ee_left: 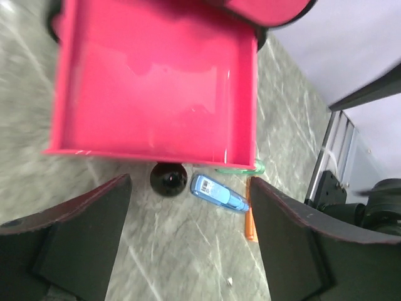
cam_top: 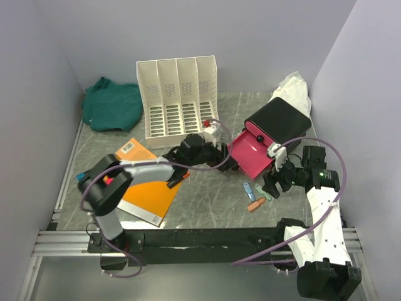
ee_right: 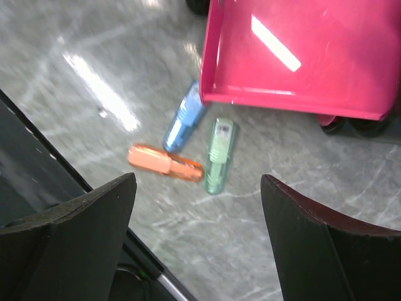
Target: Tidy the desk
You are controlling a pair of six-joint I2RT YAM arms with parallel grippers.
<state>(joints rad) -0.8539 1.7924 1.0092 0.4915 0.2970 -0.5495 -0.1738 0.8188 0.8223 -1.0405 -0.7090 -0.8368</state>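
I am holding left fingers [ee_left: 75, 238] and right fingers [ee_right: 75, 232] apart, empty. Three coloured sticks [ee_right: 219, 157] are waiting unsorted beside the pink tray [ee_right: 301, 63].

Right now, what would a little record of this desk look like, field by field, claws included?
surface: desk, dark veined stone
back: white file rack, green cloth to its left
left front: orange book, lying flat
centre right: pink tray, open, nothing seen inside
loose bits: blue piece, green piece, orange piece, on the desk beside the tray, none in it
left claw: open, near the tray's edge, holding nothing
right claw: open, above the three pieces, holding nothing
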